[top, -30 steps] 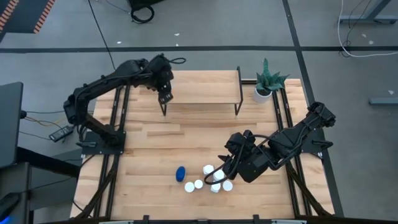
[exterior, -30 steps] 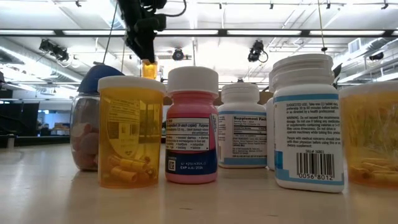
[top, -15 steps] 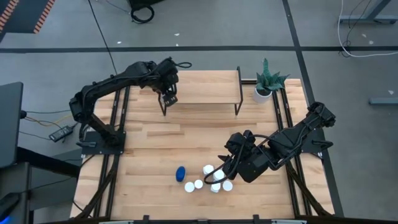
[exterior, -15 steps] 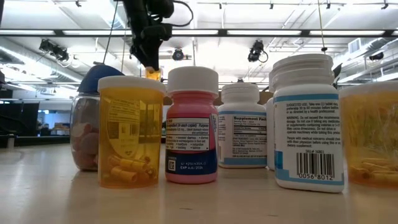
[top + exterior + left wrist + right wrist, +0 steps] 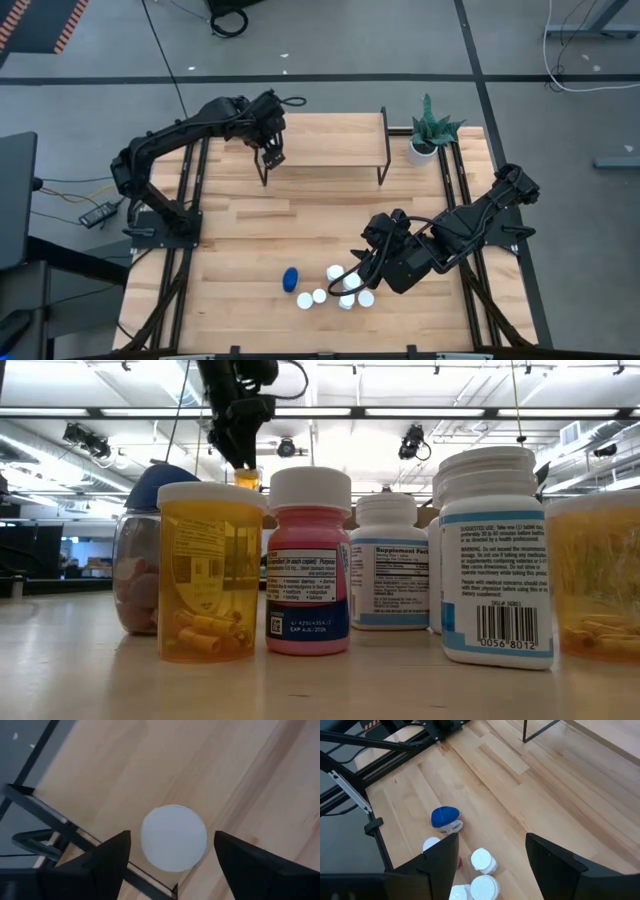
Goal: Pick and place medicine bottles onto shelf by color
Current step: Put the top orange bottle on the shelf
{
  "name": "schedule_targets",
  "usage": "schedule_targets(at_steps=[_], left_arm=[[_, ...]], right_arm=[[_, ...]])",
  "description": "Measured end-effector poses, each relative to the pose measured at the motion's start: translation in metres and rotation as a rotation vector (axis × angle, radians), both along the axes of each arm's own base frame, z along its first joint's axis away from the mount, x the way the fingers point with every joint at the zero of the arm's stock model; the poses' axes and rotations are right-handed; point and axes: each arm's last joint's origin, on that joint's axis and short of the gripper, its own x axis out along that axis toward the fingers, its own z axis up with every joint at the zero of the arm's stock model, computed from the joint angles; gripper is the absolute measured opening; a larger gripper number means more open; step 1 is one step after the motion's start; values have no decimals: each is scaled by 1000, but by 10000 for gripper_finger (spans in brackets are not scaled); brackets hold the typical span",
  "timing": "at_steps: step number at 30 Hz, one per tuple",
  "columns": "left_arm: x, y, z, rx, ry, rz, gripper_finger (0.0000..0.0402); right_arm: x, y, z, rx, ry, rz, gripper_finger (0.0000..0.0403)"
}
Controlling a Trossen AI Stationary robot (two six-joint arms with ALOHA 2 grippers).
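White-capped bottle sits on shelf | left gripper fingers apart, clear of it | should lift straight up | right gripper spread, hovering over bottle cluster

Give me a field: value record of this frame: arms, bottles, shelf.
left claw: over the shelf's left end, open, white-capped bottle standing between its fingers, not gripped
right claw: open, hovering by the bottle cluster at the near side of the table
shelf: far side of the table, carrying the one bottle under the left claw
cluster: white-capped bottles standing close together, still on the table
blue bottle: left of the cluster, on the table
plant: far right corner
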Motion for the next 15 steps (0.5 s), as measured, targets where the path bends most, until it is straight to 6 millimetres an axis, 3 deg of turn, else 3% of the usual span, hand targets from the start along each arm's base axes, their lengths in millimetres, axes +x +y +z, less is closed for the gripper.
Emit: schedule_targets(at_steps=[8, 11, 15], left_arm=[[-4, -6, 59, 78, -135, 25, 300], [-8, -18, 79, 58, -178, 59, 296], [-6, -43, 86, 3, -173, 52, 279]], right_arm=[[0, 0, 0, -2, -1, -1, 239], [0, 0, 0, -2, -1, -1, 239], [0, 0, 0, -3, -1, -1, 239]])
